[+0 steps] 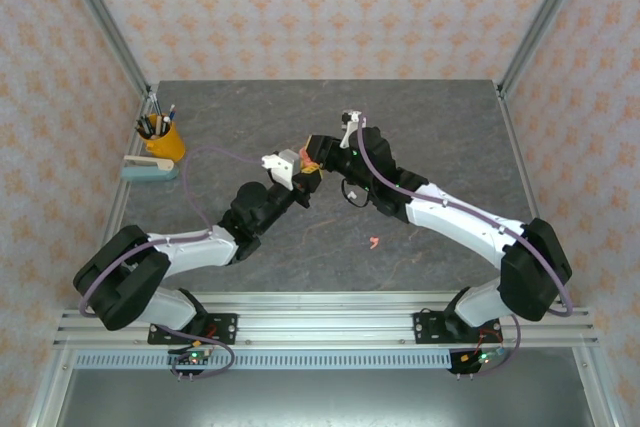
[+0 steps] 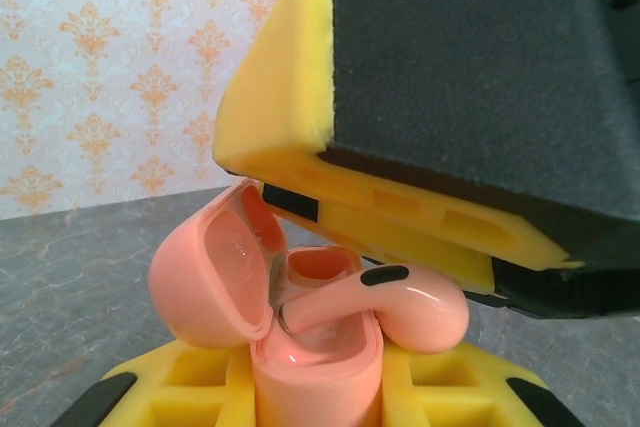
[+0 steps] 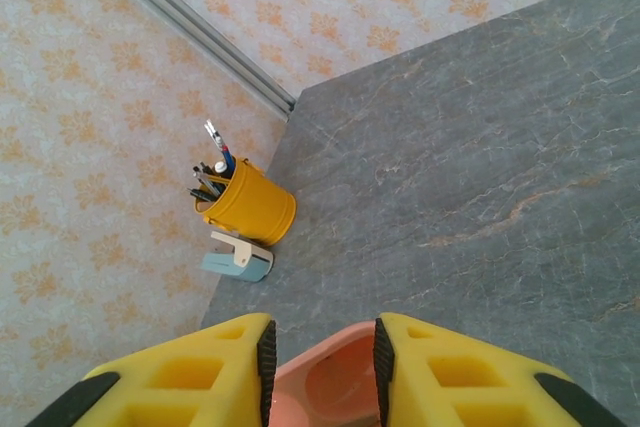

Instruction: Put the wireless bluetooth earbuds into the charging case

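Note:
My left gripper (image 2: 318,392) is shut on the body of an open coral-pink charging case (image 2: 205,287), holding it upright with its lid swung left. A coral-pink earbud (image 2: 400,302) lies across the case mouth, its stem tip at one socket and its bulb hanging over the right rim. My right gripper (image 3: 322,347) hovers just above, open, and the case lid (image 3: 325,387) shows between its pads. In the top view both grippers meet mid-table, left (image 1: 298,183) and right (image 1: 318,154), around the case (image 1: 310,164). A second coral-pink earbud (image 1: 373,241) lies loose on the table.
A yellow pen cup (image 1: 163,137) (image 3: 250,205) and a pale blue stapler (image 1: 150,168) (image 3: 237,257) stand at the table's far left. Aluminium frame posts and patterned walls close in the grey table (image 1: 440,127).

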